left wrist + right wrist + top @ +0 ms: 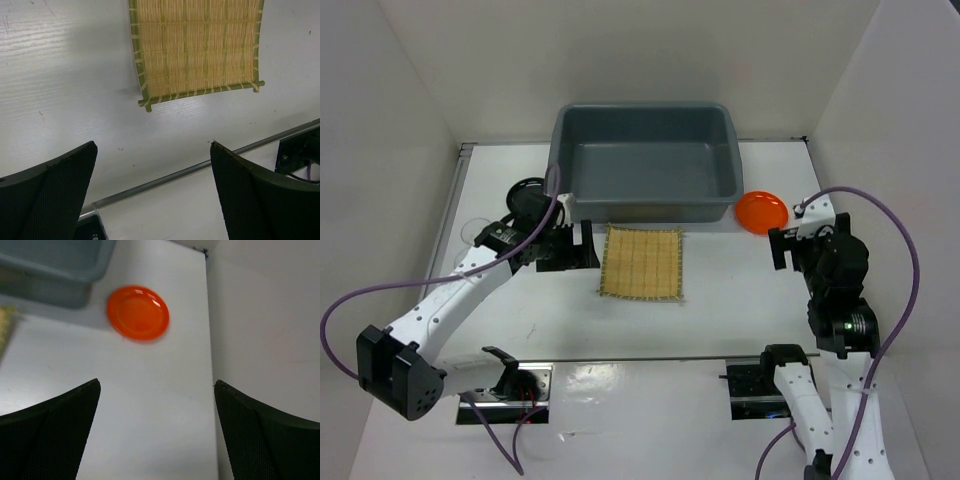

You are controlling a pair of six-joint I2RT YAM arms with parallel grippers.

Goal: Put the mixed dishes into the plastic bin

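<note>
While neither holds anything, both pincers stand wide, their fingers well apart over the white table (720, 320). The left pincer (153, 150) faces the mat (197, 47), which lies flat on the table ahead of its fingertips and a little to the right in the wrist view, apart from them, its near corner closest. In the top view this pincer sits just beside the mat's left edge, with the bin (650, 212) just beyond it. The right pincer (157, 385) points at the orange plate (138, 313), which rests on the table ahead of its fingertips, slightly toward the left finger and not touching it. The bin's corner shows beyond and left of the plate, close by. Mat and plate both lie outside the bin.
</note>
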